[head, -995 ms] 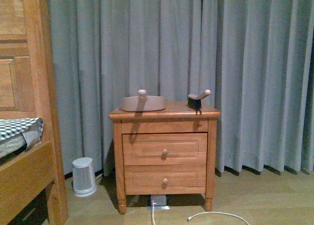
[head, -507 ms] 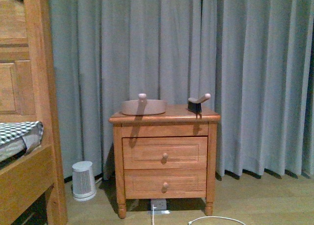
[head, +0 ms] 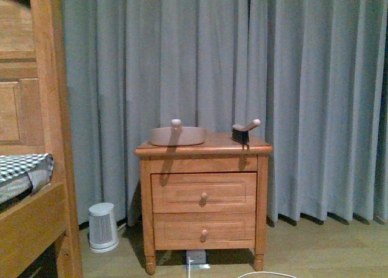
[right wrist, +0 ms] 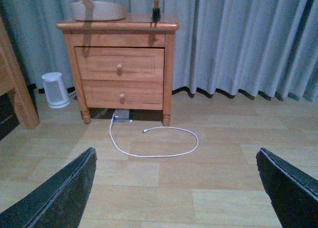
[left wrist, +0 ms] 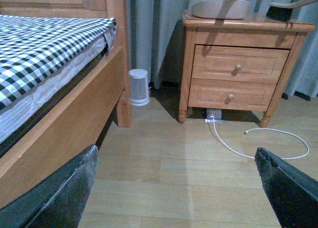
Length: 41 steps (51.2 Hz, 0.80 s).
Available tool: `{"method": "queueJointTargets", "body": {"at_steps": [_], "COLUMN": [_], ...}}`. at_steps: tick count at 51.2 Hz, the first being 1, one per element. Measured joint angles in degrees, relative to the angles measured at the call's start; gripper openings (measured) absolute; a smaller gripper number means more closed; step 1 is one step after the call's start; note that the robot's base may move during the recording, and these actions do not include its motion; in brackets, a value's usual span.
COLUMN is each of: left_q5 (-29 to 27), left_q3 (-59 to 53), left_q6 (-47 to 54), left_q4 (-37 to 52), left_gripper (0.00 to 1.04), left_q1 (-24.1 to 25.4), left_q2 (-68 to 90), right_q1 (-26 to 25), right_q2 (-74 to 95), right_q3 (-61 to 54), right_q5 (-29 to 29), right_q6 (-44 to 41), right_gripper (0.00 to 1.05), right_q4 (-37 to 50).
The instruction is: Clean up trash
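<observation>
The trash is out of view in all three views. A beige dustpan [head: 176, 135] [left wrist: 221, 8] [right wrist: 98, 11] lies on top of a wooden nightstand [head: 204, 199] [left wrist: 238, 71] [right wrist: 119, 69], and a small black-bristled brush [head: 244, 131] [right wrist: 155, 8] rests beside it. My left gripper [left wrist: 176, 188] hangs open over bare wooden floor beside the bed, far from the nightstand. My right gripper [right wrist: 176, 188] is open too, over bare floor in front of the nightstand. Neither holds anything. Neither arm shows in the front view.
A wooden bed [head: 36, 139] [left wrist: 64, 89] with a checked cover stands to the left. A small white heater [head: 102, 227] [left wrist: 139, 87] [right wrist: 55, 89] sits between bed and nightstand. A white cable [left wrist: 258, 143] [right wrist: 154, 141] loops on the floor. Grey curtains [head: 303, 96] hang behind.
In the front view the whole scene has slid downward: the nightstand sits lower, its top is seen at about the same angle, and the cable has nearly left the bottom edge.
</observation>
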<state>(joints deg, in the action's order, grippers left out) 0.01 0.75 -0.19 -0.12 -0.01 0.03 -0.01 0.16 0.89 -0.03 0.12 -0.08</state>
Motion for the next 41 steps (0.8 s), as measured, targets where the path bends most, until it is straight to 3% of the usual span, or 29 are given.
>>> {"method": "queueJointTargets", "body": {"at_steps": [41], "left_q5": [0.0], "left_q3": [0.0], "left_q6": [0.0], "left_q4": [0.0], "left_gripper": [0.97], "left_q1": [0.0], "left_q2": [0.0], "right_q1": [0.0], "right_q2": [0.0], "right_q3": [0.0], "right_q5": [0.0], "right_q6": [0.0], "right_gripper": [0.97], "right_q4": [0.0]}}
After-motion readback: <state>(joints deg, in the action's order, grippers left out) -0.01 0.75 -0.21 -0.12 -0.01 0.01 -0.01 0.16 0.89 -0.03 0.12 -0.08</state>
